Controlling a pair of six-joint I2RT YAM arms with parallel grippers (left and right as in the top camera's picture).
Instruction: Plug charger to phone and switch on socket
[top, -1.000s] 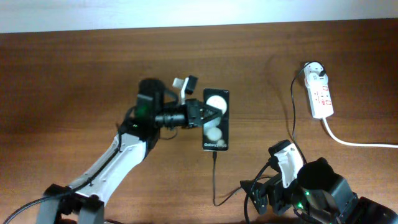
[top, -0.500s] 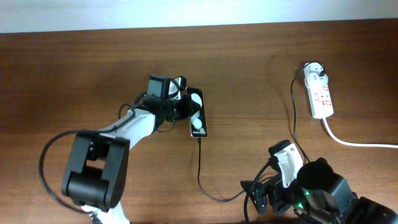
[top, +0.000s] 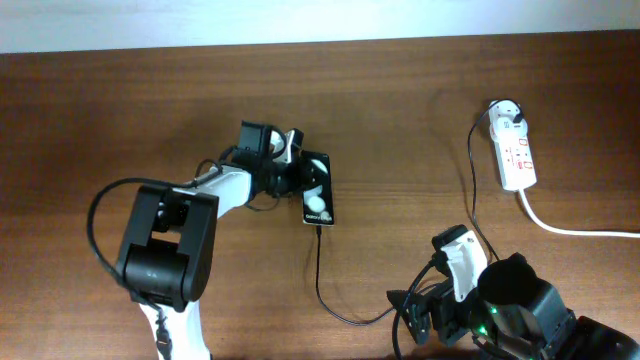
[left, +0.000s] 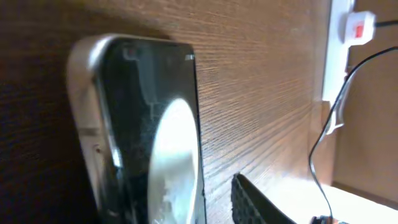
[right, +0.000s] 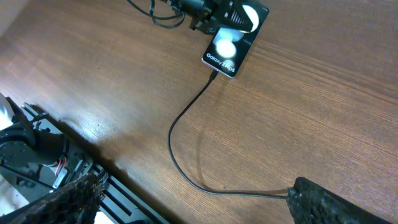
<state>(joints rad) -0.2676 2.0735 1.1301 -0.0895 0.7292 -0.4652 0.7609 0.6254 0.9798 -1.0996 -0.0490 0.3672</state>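
Note:
The black phone (top: 318, 194) lies on the table with two white round reflections on its screen; it also shows in the right wrist view (right: 229, 39) and fills the left wrist view (left: 149, 143). My left gripper (top: 296, 178) is at the phone's left edge, jaws around it, with a gap of wood showing between the screen and one finger (left: 255, 202). The charger's thin black cable (top: 320, 275) is plugged into the phone's bottom end and curves past my right gripper (top: 405, 318), which is open and empty (right: 199, 208). Its white plug head (top: 506, 114) sits in the white socket strip (top: 517, 158).
The strip's thick white cord (top: 570, 229) runs off to the right edge. The right arm's base (top: 515, 315) fills the bottom right corner. In the right wrist view a dark frame (right: 37, 155) lies along the table's front edge.
The left gripper has carried the phone leftwards and down towards the table, where it looks smaller. The cable has trailed after it. The right arm has not moved.

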